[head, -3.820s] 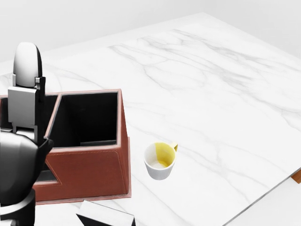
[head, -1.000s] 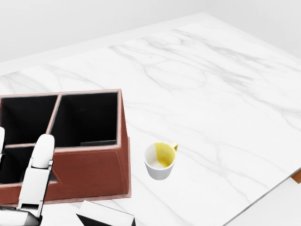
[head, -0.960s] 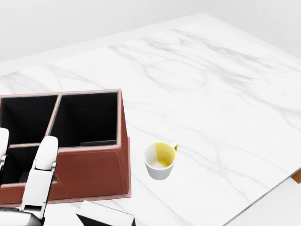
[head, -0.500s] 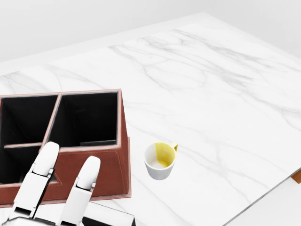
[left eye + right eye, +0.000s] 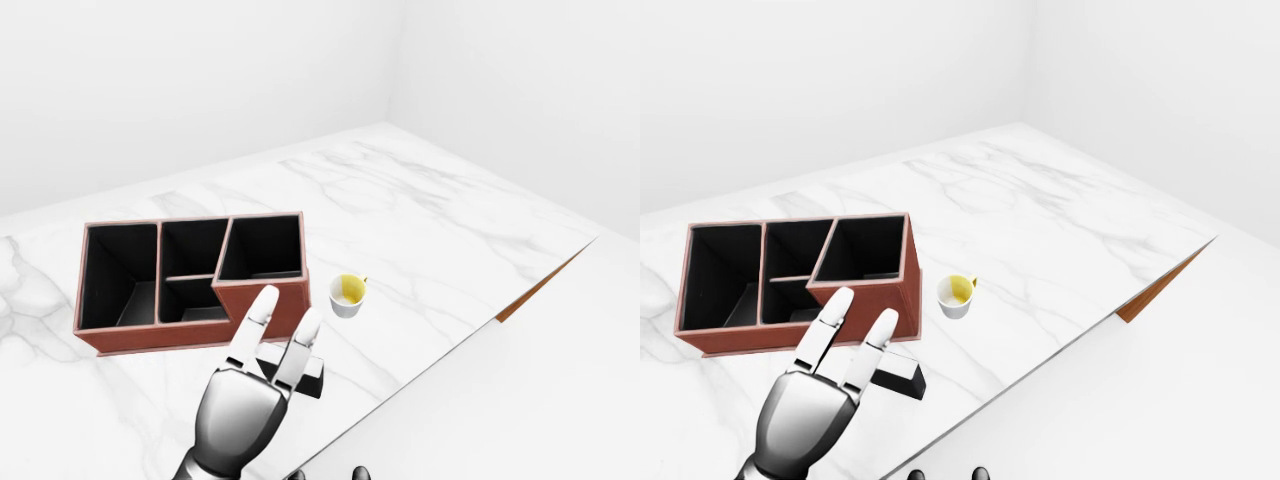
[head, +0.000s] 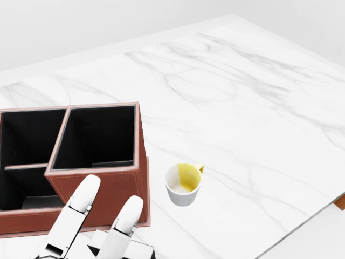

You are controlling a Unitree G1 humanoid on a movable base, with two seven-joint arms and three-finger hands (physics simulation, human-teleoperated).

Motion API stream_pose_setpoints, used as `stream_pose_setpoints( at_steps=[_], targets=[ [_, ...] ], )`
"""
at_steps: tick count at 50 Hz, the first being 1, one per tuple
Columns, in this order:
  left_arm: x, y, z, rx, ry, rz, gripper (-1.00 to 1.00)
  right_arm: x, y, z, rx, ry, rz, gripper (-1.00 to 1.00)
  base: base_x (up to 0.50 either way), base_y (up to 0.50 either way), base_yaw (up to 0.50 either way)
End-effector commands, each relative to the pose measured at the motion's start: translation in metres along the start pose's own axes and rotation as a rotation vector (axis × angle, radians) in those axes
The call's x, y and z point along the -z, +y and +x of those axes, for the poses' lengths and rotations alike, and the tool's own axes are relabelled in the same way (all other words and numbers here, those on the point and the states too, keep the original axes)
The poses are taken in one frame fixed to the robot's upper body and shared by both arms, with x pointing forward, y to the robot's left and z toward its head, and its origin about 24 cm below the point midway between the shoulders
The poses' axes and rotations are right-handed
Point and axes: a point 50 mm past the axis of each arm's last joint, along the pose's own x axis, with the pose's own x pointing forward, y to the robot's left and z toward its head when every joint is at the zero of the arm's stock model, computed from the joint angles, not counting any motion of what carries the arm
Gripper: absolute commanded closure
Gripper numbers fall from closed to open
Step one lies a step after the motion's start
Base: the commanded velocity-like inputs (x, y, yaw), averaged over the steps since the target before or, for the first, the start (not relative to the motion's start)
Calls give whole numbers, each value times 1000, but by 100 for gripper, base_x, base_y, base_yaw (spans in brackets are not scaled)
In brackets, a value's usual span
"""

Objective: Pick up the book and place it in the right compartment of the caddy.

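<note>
Robot hand (image 5: 810,400), fingers spread, hides part of book (image 5: 902,375).

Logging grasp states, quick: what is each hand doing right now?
Left hand: open, fingers stretched over the book, holding nothing.
Right hand: not in view.

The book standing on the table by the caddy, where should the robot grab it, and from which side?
The book stands upright, dark and slim, below the caddy in the right-eye view. I'd pinch it across its covers from above. The left hand, fingers spread open, already hovers over it.
</note>
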Motion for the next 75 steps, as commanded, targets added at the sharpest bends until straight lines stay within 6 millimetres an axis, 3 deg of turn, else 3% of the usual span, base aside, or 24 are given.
stream_pose_setpoints(
  at_steps=[1,27,34,49,75],
  targets=[
    [-5,-1,0,3,-30,-18,-100,0,0,0,-1,-1,0,-100,0,0,0],
    [-6,-1,0,3,-42,-26,-100,0,0,0,-2,-1,0,-100,0,0,0],
    [-7,-19,1,96,-24,-89,-100,-2,1,1,-2,-10,3,-100,0,0,0],
    [-7,-38,-1,186,25,-165,-100,-2,1,1,-8,-9,-1,-100,0,0,0],
    [-19,-49,-3,311,19,-259,-100,-2,2,1,-11,-6,-8,-100,0,0,0]
  ],
)
